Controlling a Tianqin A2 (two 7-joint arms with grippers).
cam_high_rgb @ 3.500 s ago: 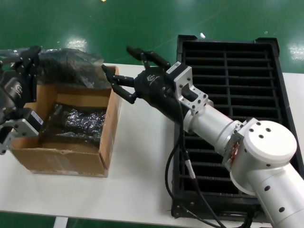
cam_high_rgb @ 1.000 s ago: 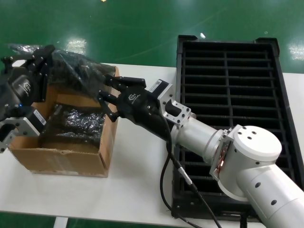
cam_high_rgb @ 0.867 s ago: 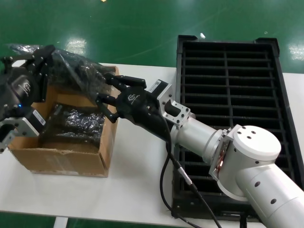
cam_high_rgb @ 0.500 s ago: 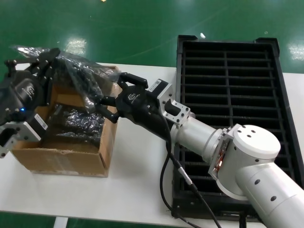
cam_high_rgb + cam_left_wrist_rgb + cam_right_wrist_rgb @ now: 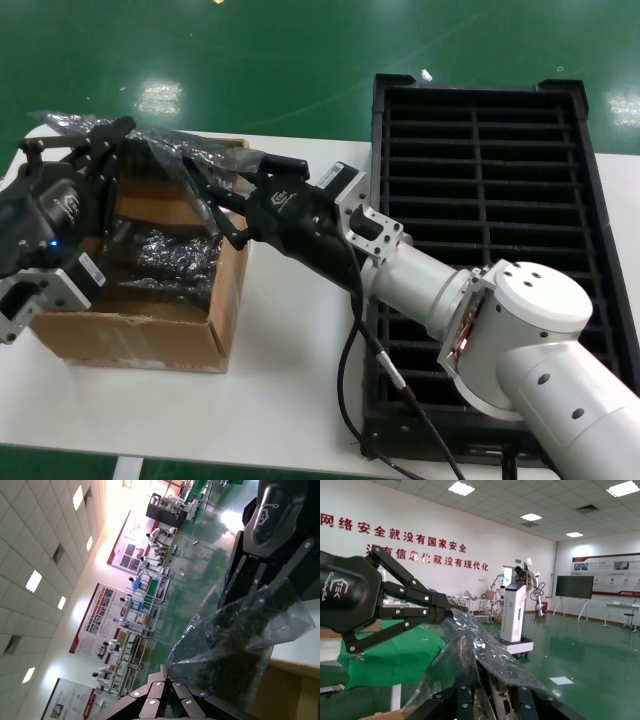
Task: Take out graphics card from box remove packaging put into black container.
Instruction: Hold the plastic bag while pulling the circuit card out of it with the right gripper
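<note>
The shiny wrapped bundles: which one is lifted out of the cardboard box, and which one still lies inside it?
The lifted bundle hangs over the box, held between the left gripper and right gripper. The other bundle lies on the box floor, untouched.

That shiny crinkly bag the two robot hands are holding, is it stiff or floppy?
Probably floppy: the packaging sags and wrinkles between the left tool and the right tool. It looks thin and see-through, so likely light. Its glossy skin may be slippery. The graphics card inside probably makes the middle stiffer.
</note>
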